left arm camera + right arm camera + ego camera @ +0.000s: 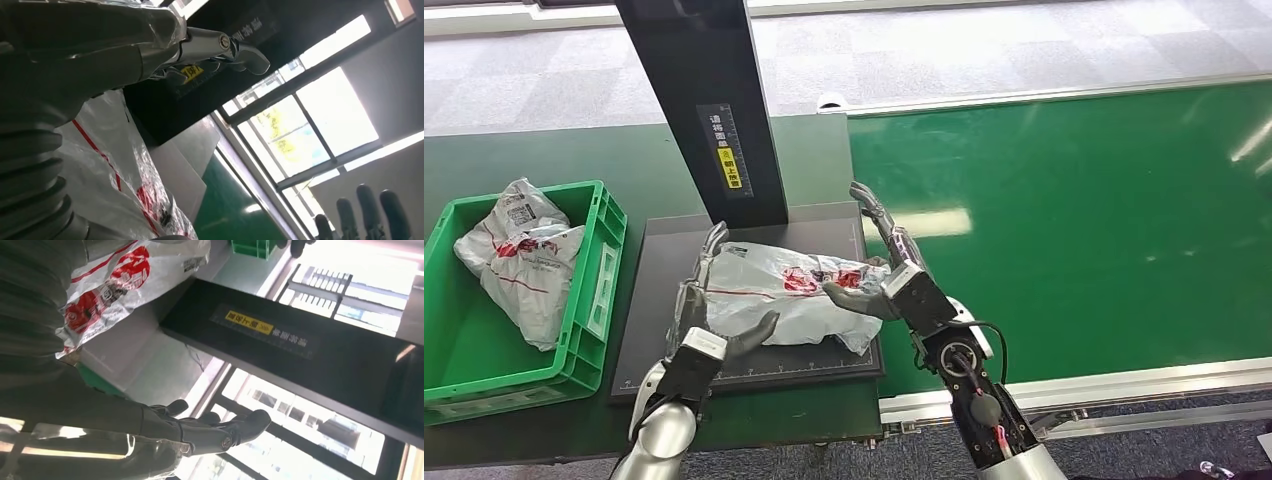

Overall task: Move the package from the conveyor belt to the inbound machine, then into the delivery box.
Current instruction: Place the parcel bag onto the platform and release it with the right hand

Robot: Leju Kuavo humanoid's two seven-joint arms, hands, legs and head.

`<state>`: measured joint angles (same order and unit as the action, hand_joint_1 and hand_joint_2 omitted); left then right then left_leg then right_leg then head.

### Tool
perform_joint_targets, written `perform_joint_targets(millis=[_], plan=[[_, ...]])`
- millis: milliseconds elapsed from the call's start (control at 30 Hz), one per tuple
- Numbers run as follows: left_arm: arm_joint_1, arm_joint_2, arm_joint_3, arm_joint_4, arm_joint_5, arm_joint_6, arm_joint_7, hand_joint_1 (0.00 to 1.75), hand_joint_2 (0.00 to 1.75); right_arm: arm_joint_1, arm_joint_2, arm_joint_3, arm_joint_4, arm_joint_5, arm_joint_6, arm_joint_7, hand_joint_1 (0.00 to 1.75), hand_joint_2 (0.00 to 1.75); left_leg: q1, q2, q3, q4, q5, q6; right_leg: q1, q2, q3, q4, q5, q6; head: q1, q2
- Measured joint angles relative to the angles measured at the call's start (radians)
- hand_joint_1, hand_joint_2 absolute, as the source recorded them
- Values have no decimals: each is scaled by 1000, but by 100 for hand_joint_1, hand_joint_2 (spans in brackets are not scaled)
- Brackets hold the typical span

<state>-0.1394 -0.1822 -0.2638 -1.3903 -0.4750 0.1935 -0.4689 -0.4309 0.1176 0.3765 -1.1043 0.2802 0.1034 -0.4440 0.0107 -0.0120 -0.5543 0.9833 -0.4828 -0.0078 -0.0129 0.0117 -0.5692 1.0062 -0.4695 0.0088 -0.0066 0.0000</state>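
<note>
A dark green table (514, 160) stands beside a bright green conveyor belt (1074, 230), with grey carpet tiles beyond. Nearest the robot, both hands flank a white plastic package (789, 290) with red printing, which lies on the black platform of the inbound machine (754, 365). The left hand (707, 315) is against the package's left end, fingers stretched up along its edge and thumb over its near side. The right hand (886, 262) sits at the package's right end, thumb touching the crumpled plastic, fingers spread wide and pointing away over the platform's far right corner; neither hand grips the bag. In the right wrist view the package (125, 275) lies just by the palm, with the dark fingers (225, 432) extended clear of it. Beyond the hands rises the machine's black upright post (709, 100), bearing a yellow label. Well to the left of the left hand sits a green delivery box (589, 300) holding another white bag (519, 260).
</note>
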Motion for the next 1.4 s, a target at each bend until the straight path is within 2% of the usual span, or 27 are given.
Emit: perform_joint_targets(millis=[233, 433, 567, 767, 800, 900, 933, 1133, 1400], plan=[[-118, 1, -104, 198, -179, 34, 37, 0, 175, 106, -31, -42, -165, -19, -52, -6, 0, 175, 0, 0, 0, 0, 0, 0, 0, 0, 0, 0, 0, 0, 0, 0], [-262, -18, -224, 452, -509, 160, 138, 0, 175, 175, -39, -91, -270, -72, -45, -11, 0, 175, 0, 1, 0, 0, 0, 0, 0, 1, 0, 0, 0, 0, 0, 0], [-323, -33, -266, 568, -547, 186, 151, 0, 175, 201, -42, -112, -306, -74, -41, -11, 0, 175, 0, 1, 0, 0, 0, 0, 0, 1, 0, 0, 0, 0, 0, 0], [-362, -46, -288, 658, -555, 196, 151, 0, 175, 215, -45, -127, -326, -74, -41, -11, 0, 175, 0, 1, 0, 0, 0, 0, 0, 1, 0, 0, 0, 0, 0, 0], [-366, -48, -290, 668, -564, 198, 154, 17, 175, 216, -45, -129, -328, -74, -41, -11, 0, 175, 0, 1, 0, 0, 0, 0, 0, 1, 0, 0, 0, 0, 0, 0], [-384, -54, -303, 703, -619, 202, 177, 146, 175, 221, -45, -134, -333, -78, -40, -14, 0, 175, 0, 1, 0, 0, 0, 0, 0, 1, 0, 0, 0, 0, 0, 0], [-392, -57, -309, 717, -638, 202, 187, 173, 175, 223, -45, -136, -335, -80, -39, -15, 0, 175, 0, 1, 0, 0, 0, 0, 0, 1, 0, 0, 0, 0, 0, 0], [-426, -68, -321, 770, -669, 236, 223, 175, 175, 243, -45, -155, -349, -89, -39, -16, 0, 175, 0, 1, 0, 0, 0, 0, 0, 1, 0, 0, 0, 0, 0, 0], [-452, -60, -318, 778, -689, 241, 253, 175, 175, 270, -45, -187, -376, -106, -45, -24, 0, 175, 0, 1, 0, 0, 0, 0, 0, 1, 0, 0, 0, 0, 0, 0]])
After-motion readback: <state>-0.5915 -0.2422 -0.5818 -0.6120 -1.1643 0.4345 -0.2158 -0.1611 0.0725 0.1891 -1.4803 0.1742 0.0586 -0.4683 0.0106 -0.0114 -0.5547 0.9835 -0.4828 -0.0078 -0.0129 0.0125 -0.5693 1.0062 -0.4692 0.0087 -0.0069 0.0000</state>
